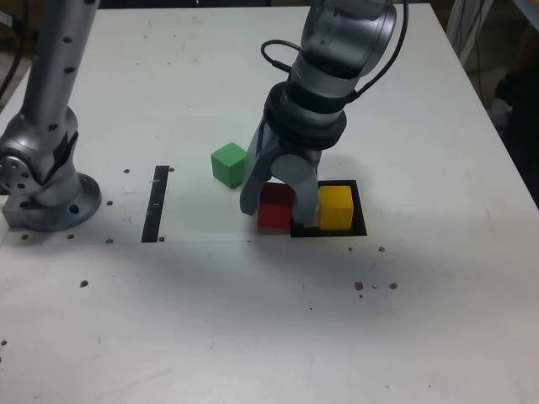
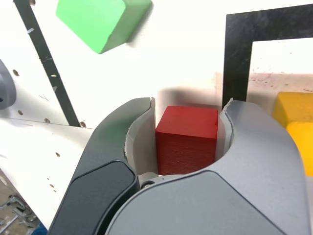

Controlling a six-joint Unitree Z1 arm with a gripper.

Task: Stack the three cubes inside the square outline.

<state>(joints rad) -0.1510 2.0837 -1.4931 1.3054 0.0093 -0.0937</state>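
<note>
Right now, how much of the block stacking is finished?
One part looks done: the yellow cube sits inside the black square outline. The red cube is between the gripper's fingers, just outside the outline. The green cube is on the table, away from it. No cube is stacked on another.

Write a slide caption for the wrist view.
Gripper closed on the red cube beside the black square outline, green cube and yellow cube nearby.

White tabletop (image 1: 421, 320) with scattered dark holes (image 1: 359, 285)
</note>
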